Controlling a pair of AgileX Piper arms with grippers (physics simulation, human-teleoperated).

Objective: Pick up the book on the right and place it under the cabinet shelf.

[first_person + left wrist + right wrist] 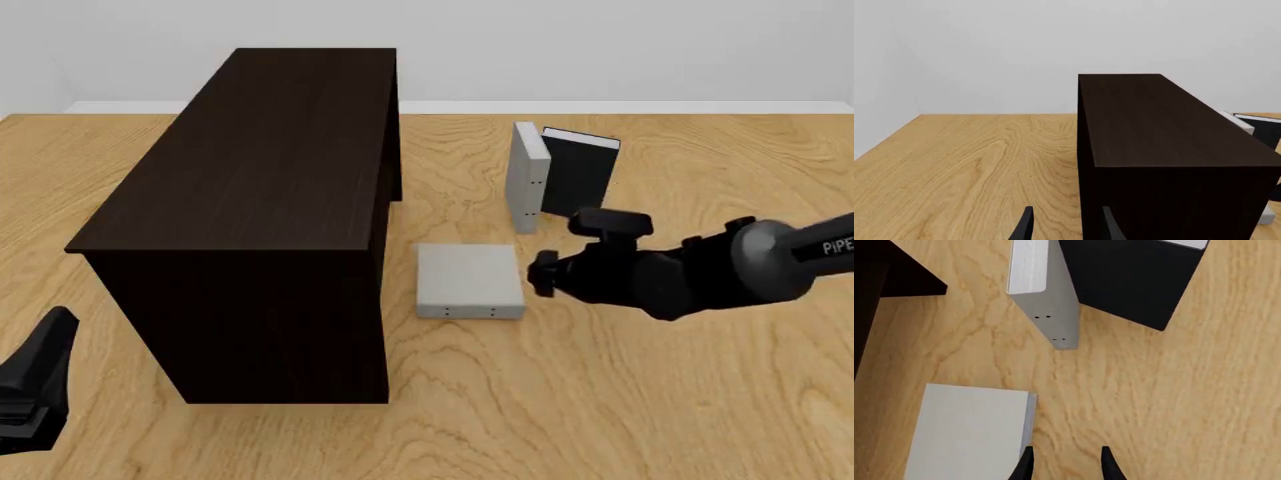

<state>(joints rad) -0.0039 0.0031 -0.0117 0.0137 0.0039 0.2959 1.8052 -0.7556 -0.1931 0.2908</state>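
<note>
Left wrist view: my left gripper (1067, 227) has its two dark fingers parted with nothing between them. It sits at one end of the cabinet shelf (1167, 130), whose long dark top runs away from me. Past the cabinet's far side a corner of the black book (1264, 127) peeks out. Wooden table (967, 170) spreads out on the cabinet's other side.

Front view: the book (467, 280) lies flat on the table (641, 400), just beside the cabinet shelf (254, 200), off its right long side and near its nearer end, not touching it. The book's longer edges seem to run parallel to the cabinet's length, though it is close to square. Its dotted spine faces my side of the table. My right gripper (541, 272) hangs on the book's side away from the cabinet, close to that edge; I cannot tell here whether it touches. Further from the cabinet a second grey book (529, 178) stands upright, with the black book (581, 172) just beyond it. My left gripper (34, 390) is near the cabinet's closest end, on the left; its jaw gap is not visible here.

Right wrist view: my right gripper (1066, 465) is moderately open and holds nothing, with bare table (1174, 405) between the fingers. The book (967, 435) lies just outside one fingertip (1026, 462). The upright grey book (1044, 295) shows white page edges and spine dots, and the black book (1127, 275) leans close to it.
</note>
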